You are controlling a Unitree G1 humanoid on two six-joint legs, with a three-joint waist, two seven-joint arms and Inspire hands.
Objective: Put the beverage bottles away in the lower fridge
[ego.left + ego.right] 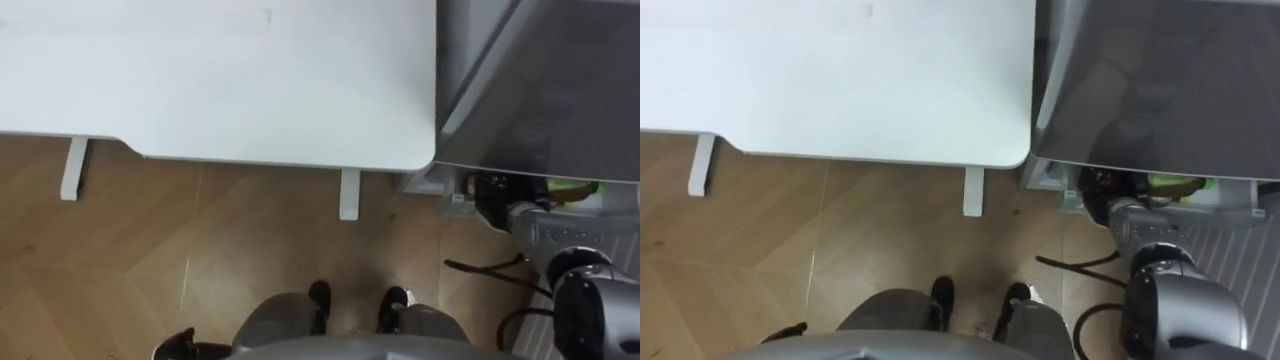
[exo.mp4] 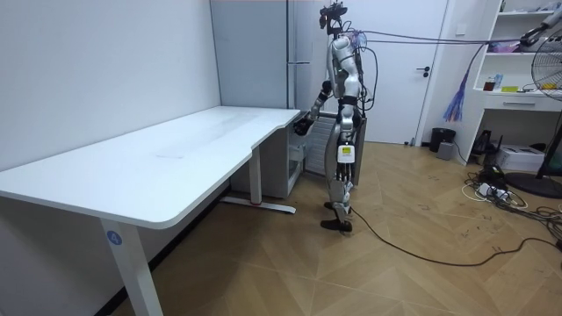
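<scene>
The robot stands at the near right corner of the wide white counter (image 1: 220,80), facing the tall grey fridge (image 1: 560,90) on the right. Its right hand (image 1: 492,190) reaches low into the fridge's open lower compartment (image 1: 432,186), tucked under the grey front, so I cannot tell whether it is spread or pinching anything. 1 green and yellow drink (image 1: 572,187) lies inside that compartment, just right of the hand. The left hand (image 1: 172,346) hangs at the near left, its state unreadable. The placing step looks nearly finished; next the arm should draw back without knocking the drink.
</scene>
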